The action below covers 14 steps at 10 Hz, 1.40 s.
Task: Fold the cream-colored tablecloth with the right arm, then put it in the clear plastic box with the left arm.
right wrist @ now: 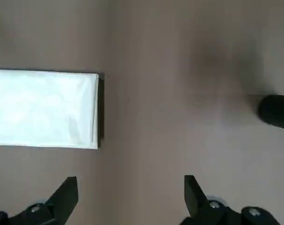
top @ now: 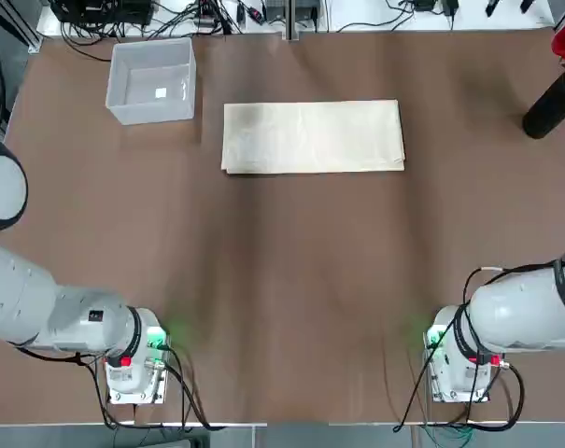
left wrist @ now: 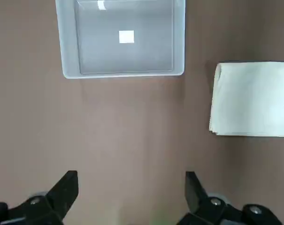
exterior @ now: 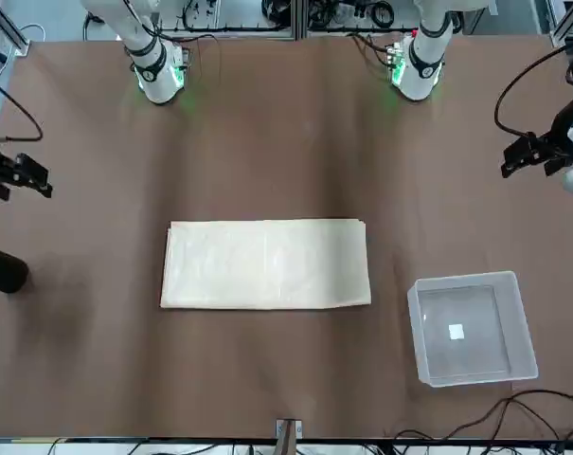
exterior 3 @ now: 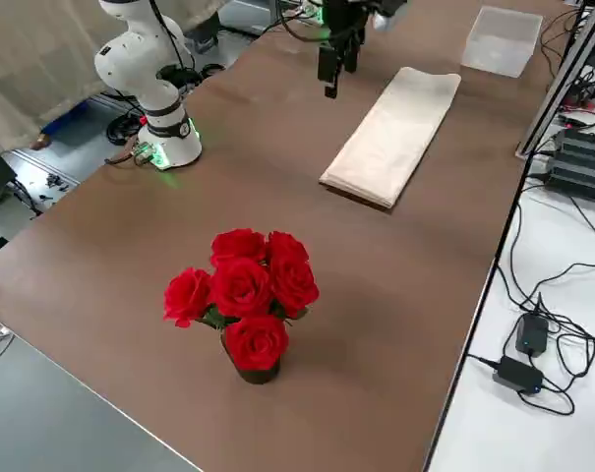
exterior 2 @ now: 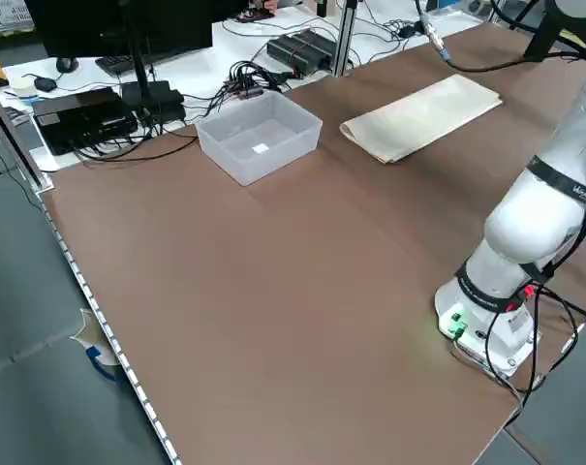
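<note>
Top view: table [top: 282,280], then cloth [top: 312,137] flat mid-table beside the box [top: 152,78], well apart from my right pincer [right wrist: 131,199], spread wide, empty. Looks light, limp, layered; I'd pinch a short edge. Left pincer [left wrist: 131,197] also spread, idle.

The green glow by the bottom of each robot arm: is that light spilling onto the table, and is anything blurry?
Top view: green lights on the left arm and right arm bases tint the brown table. Front view: the same glow. Right wrist view: the tablecloth looks soft, with a dark shadow along its end.
</note>
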Available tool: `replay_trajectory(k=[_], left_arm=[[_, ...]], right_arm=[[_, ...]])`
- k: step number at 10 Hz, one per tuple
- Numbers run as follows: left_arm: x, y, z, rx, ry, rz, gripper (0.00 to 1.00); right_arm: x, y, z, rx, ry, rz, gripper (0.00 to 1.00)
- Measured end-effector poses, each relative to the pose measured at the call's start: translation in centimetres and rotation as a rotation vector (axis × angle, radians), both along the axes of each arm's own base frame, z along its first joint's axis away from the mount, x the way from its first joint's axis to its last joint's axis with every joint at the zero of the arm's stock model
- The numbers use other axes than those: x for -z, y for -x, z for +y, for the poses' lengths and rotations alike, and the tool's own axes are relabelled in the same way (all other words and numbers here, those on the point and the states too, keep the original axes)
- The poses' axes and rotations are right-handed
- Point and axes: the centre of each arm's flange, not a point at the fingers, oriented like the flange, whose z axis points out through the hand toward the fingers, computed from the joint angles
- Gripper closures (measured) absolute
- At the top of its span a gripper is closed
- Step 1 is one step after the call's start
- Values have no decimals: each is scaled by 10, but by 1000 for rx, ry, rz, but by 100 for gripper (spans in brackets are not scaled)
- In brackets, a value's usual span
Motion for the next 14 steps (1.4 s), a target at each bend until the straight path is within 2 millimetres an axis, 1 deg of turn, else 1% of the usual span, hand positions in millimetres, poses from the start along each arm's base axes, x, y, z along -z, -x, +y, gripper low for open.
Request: replay_trajectory(k=[2, 4, 5, 7, 9, 11, 12, 14], left_arm=[[0, 0, -1, 2, 0, 0, 0], [1, -1, -4, 8, 0, 2, 0], [2, -1, -5, 9, 0, 3, 0], [2, -1, -5, 9, 0, 4, 0], [2, -1, -4, 15, 0, 4, 0], [2, -1, -1, 31, 1, 3, 0], [2, -1, -1, 36, 1, 3, 0], [2, -1, -1, 39, 1, 3, 0]], right_arm=[[43, -17, 3, 3, -39, 66, 0], [93, -33, 9, 17, -121, 141, 0], [116, -39, 11, 23, -143, 172, 0], [153, -48, 16, 41, -206, 224, 0], [185, -58, 17, 54, -218, 232, 0], [208, -70, 20, 62, -217, 197, 0], [220, -72, 21, 67, -215, 182, 0], [249, -66, 21, 79, -211, 194, 0]])
